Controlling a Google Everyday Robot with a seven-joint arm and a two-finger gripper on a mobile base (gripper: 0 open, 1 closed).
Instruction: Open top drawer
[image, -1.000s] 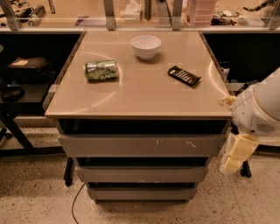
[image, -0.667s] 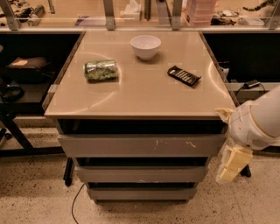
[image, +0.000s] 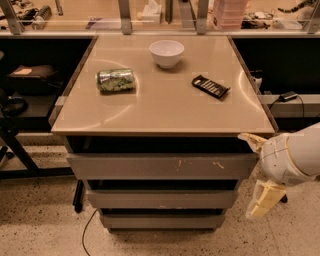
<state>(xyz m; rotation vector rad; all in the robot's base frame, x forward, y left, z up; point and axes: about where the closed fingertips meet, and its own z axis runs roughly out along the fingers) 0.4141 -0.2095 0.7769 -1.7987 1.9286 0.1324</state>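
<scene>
The widest grey handle-less drawer front, the top drawer (image: 160, 166), lies directly left of the tool (image: 257, 172). It is shut or very nearly so, its face roughly flush with the frame. Its long axis runs level from left to right, so the tool faces its right end, not its middle. The tool hangs just beside that end, below the front right corner of the tan counter (image: 165, 117). Whether it touches the front cannot be told.

The tool is spread wide and grips nothing. One cream finger (image: 251, 140) reaches up and left toward the counter's corner, and the other (image: 263, 200) points down past the level of the narrower second grey drawer front (image: 160, 198). The rounded white wrist (image: 290, 161) comes in from the right edge, with the arm behind it out of view.

A dark slot runs along above the top drawer's front edge (likely the only purchase on a face with no handle). By my reading, the upper finger would have to hook into that slot and then draw toward the camera.

Up on the counter, above and left of the tool, rest a flat black ribbed bar (image: 210, 86), a white bowl (image: 166, 52) and a crushed green can (image: 115, 80).
</scene>
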